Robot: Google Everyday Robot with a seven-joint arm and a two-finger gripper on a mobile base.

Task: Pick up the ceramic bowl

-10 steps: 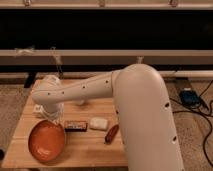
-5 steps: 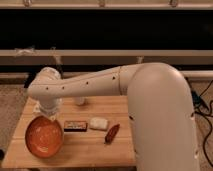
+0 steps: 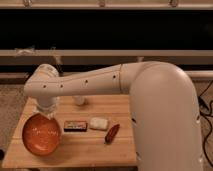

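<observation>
The ceramic bowl (image 3: 41,134) is a wide, round, orange-brown glazed bowl at the front left of the wooden table (image 3: 85,150). My white arm reaches in from the right across the table and bends down at the left. The gripper (image 3: 45,112) hangs below the wrist, right at the far rim of the bowl. The wrist hides most of the gripper. The bowl is lifted off the table.
To the right of the bowl lie a small dark box (image 3: 75,125), a pale white block (image 3: 99,123) and a small dark red oblong thing (image 3: 112,133). A small white object (image 3: 79,100) stands at the back behind the arm. A dark counter front runs behind the table.
The arm has swung further left and fills more of the view. The wrist now sits over the bowl's far rim. The bowl has shifted slightly left and up in the picture.
</observation>
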